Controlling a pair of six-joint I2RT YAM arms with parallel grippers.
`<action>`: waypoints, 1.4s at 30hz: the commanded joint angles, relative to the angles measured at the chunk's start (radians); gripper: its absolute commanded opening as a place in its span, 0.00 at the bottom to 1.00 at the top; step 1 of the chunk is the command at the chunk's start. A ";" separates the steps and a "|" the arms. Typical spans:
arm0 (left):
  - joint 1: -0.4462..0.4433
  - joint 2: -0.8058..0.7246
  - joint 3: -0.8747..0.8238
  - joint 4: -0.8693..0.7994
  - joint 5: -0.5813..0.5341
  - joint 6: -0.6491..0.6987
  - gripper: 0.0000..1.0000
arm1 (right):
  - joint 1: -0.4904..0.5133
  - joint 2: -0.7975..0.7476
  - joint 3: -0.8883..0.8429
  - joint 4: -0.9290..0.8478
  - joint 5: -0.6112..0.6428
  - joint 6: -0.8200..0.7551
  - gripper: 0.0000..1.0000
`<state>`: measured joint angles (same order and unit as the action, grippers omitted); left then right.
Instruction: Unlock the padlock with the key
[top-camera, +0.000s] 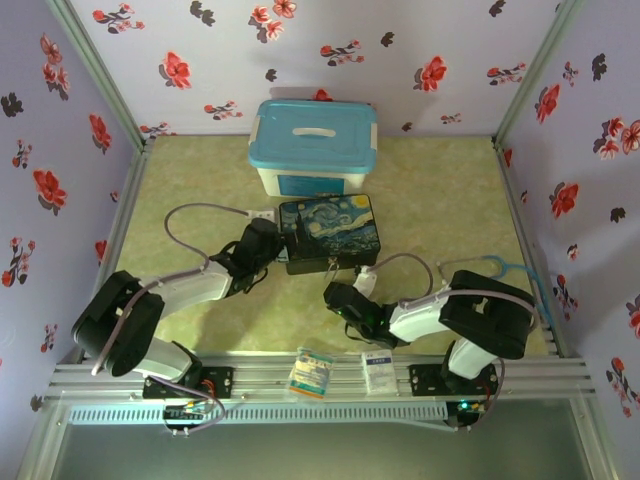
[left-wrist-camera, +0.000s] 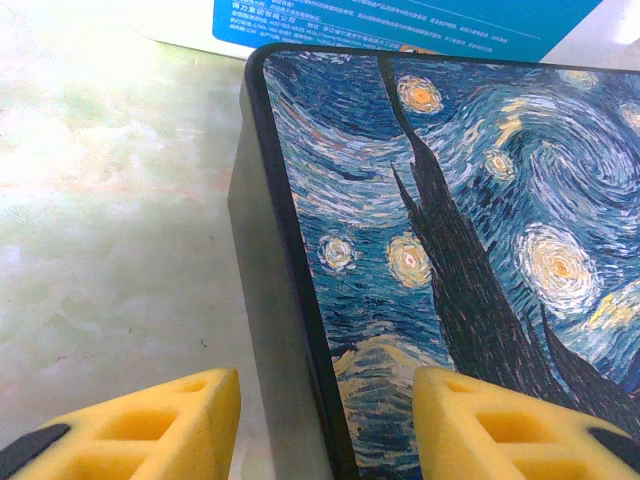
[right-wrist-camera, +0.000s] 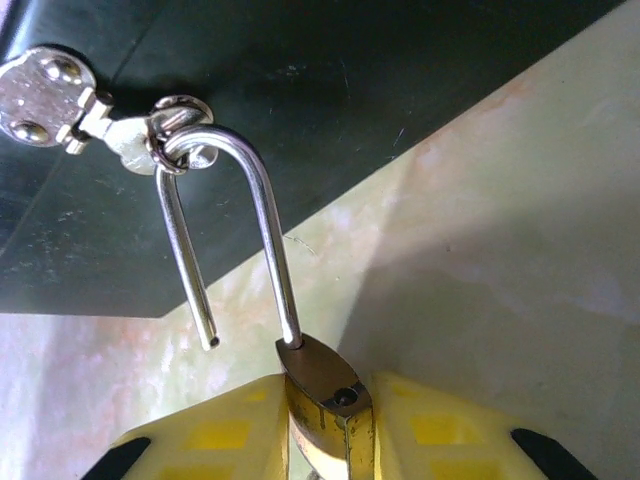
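Observation:
My right gripper (right-wrist-camera: 320, 432) is shut on the brass body of the padlock (right-wrist-camera: 322, 384). Its silvery shackle (right-wrist-camera: 270, 235) stands open, with the free end out of the body. The shackle's bend is still hooked through the ring of the box's metal clasp (right-wrist-camera: 48, 96). The key is out of view. The painted box (top-camera: 328, 232) sits mid-table with the right gripper (top-camera: 345, 296) at its front side. My left gripper (left-wrist-camera: 325, 425) is open, its yellow fingers (left-wrist-camera: 185, 415) straddling the left edge of the painted box (left-wrist-camera: 460, 200).
A white bin with a blue lid (top-camera: 313, 146) stands just behind the painted box. Two small packets (top-camera: 310, 373) lie on the rail at the near edge. Flowered walls close in the table on three sides.

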<state>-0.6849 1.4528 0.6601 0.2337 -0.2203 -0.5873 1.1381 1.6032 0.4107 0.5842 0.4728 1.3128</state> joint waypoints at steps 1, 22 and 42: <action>0.018 0.049 -0.037 -0.062 -0.039 0.050 0.47 | 0.010 0.052 0.001 -0.014 0.034 0.103 0.24; 0.041 0.061 -0.061 -0.035 -0.036 0.075 0.41 | 0.003 0.122 -0.115 0.446 0.112 0.104 0.04; 0.056 0.080 -0.040 -0.039 -0.006 0.081 0.40 | 0.019 0.389 -0.087 0.802 0.326 0.241 0.00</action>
<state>-0.6479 1.4879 0.6392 0.3515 -0.2150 -0.5411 1.1599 1.9736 0.3511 1.3758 0.6460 1.5047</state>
